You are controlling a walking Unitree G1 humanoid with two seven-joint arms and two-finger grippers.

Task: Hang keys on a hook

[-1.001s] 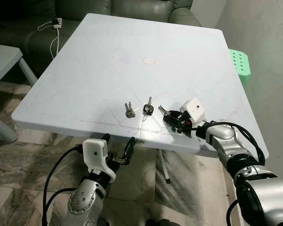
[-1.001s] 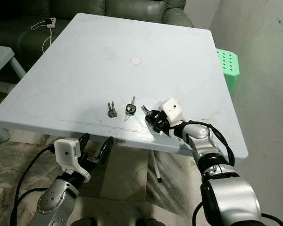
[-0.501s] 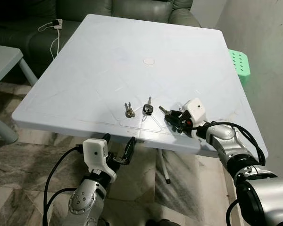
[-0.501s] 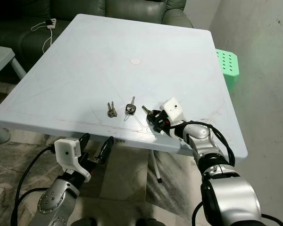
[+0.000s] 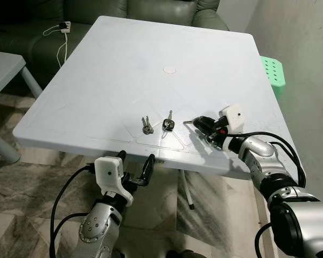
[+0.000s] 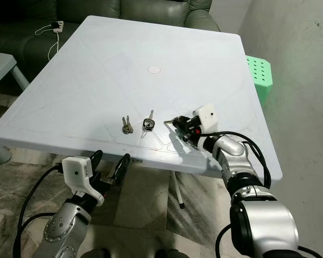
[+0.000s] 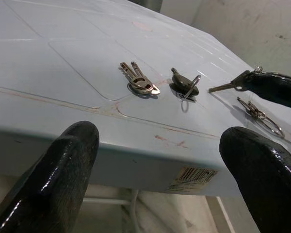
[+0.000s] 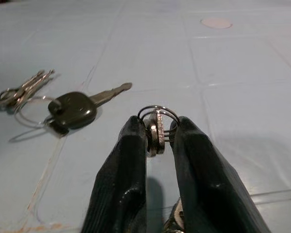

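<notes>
Near the front edge of the white table point(image 5: 124, 64), the right gripper point(image 5: 200, 122) pinches a bunch of keys point(image 8: 156, 127) between its fingers, just above the top. Beside it lie a black-headed key point(image 5: 168, 124) and two silver keys point(image 5: 147, 126). In front of the edge, the left gripper point(image 5: 134, 166) waits with fingers spread.

White plastic table point(image 5: 124, 64), 2 silver keys point(image 5: 147, 126), black-headed key point(image 5: 168, 124)
</notes>
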